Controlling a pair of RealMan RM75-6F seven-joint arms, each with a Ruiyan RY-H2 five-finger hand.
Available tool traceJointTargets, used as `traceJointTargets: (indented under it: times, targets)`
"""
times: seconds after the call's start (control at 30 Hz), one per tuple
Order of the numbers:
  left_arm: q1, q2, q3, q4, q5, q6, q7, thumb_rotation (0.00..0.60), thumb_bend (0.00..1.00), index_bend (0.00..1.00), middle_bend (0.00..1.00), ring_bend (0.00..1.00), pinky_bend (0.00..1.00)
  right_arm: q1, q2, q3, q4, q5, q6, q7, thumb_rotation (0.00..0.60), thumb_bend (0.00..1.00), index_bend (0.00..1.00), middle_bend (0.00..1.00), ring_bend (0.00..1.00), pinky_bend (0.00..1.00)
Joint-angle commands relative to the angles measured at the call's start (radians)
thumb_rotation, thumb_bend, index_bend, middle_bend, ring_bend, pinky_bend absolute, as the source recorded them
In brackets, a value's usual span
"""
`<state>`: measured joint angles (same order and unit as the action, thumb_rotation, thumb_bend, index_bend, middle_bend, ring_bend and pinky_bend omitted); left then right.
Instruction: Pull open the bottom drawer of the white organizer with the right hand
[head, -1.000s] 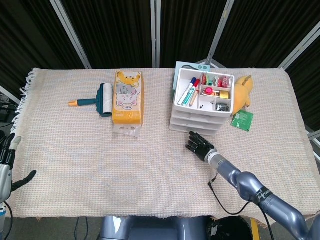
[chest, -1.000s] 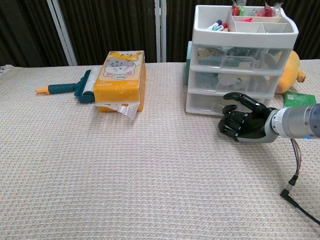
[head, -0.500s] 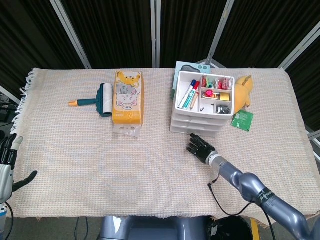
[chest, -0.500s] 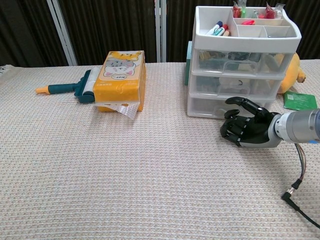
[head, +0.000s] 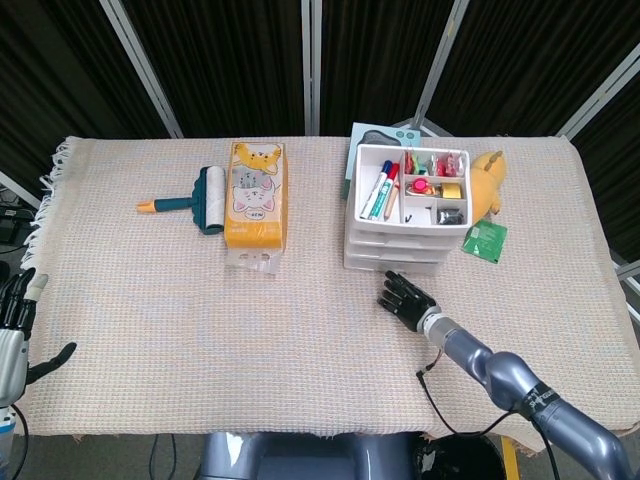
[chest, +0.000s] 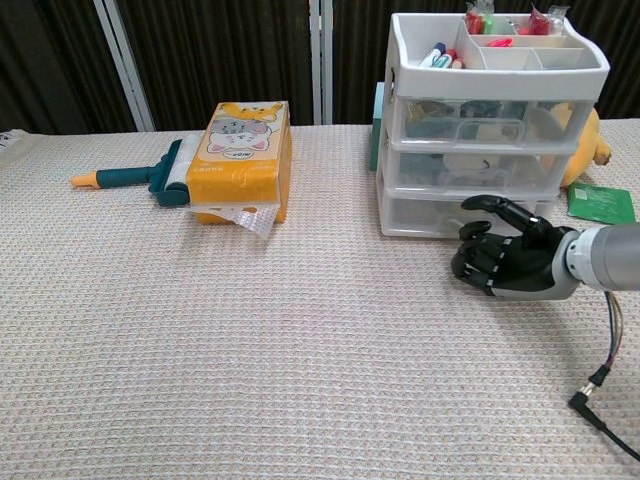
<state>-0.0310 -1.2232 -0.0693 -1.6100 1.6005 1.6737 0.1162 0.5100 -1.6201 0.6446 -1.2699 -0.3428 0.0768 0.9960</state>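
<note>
White organizer (head: 407, 210) sits toward the table's (head: 150, 300) far right, bottom drawer (chest: 440, 212) shut. Right hand (chest: 510, 262) just in front, holding the bottom drawer's handle. Left hand (head: 14, 318) off the near-left edge, fingers spread, empty.

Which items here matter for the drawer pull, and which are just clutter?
Job:
- white organizer
- its bottom drawer, closed
- right robot hand, in front of that drawer, holding its handle

Clutter:
- lint roller
- orange tissue pack
- yellow plush toy
- green packet
- left robot hand, idle at the table's edge
</note>
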Motion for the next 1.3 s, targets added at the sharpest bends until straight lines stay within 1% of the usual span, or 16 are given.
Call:
traceJointTargets:
  times: [0.03,0.4,0.77,1.0,1.07,1.2,1.3]
  targets:
    - [0.000,0.001,0.000,-0.001,0.000,0.000,0.001,0.600,0.03,0.00,0.00,0.00,0.00,-0.005,0.006,-0.002,-0.006,-0.002,0.002,-0.002,0.600,0.31,0.38,0.81,0.79,0.66]
    - [0.001,0.002,-0.001,-0.005,0.000,0.002,0.002,0.600,0.03,0.00,0.00,0.00,0.00,-0.029,0.014,-0.012,-0.009,-0.014,-0.007,-0.009,0.600,0.31,0.38,0.82,0.79,0.66]
    - [0.001,0.004,0.001,-0.010,0.002,0.000,0.008,0.600,0.03,0.00,0.00,0.00,0.00,-0.074,0.030,0.000,-0.068,-0.053,-0.017,-0.038,0.600,0.31,0.38,0.82,0.79,0.66]
    - [0.003,0.007,0.002,-0.012,-0.001,0.000,0.006,0.600,0.03,0.00,0.00,0.00,0.00,-0.092,0.039,-0.007,-0.091,-0.063,0.001,-0.045,0.600,0.31,0.38,0.82,0.79,0.66]
    - [0.003,0.007,0.001,-0.012,-0.002,-0.001,0.007,0.600,0.03,0.00,0.00,0.00,0.00,-0.095,0.039,-0.012,-0.092,-0.065,0.011,-0.047,0.600,0.31,0.35,0.82,0.79,0.66]
    - [0.002,0.007,0.002,-0.013,-0.001,-0.003,0.011,0.600,0.03,0.00,0.00,0.00,0.00,-0.103,0.042,-0.019,-0.101,-0.074,0.023,-0.054,0.600,0.32,0.25,0.82,0.79,0.66]
    - [0.002,0.007,0.002,-0.015,-0.002,-0.005,0.012,0.600,0.03,0.00,0.00,0.00,0.00,-0.114,0.045,-0.016,-0.113,-0.082,0.024,-0.059,0.600,0.32,0.22,0.82,0.80,0.66]
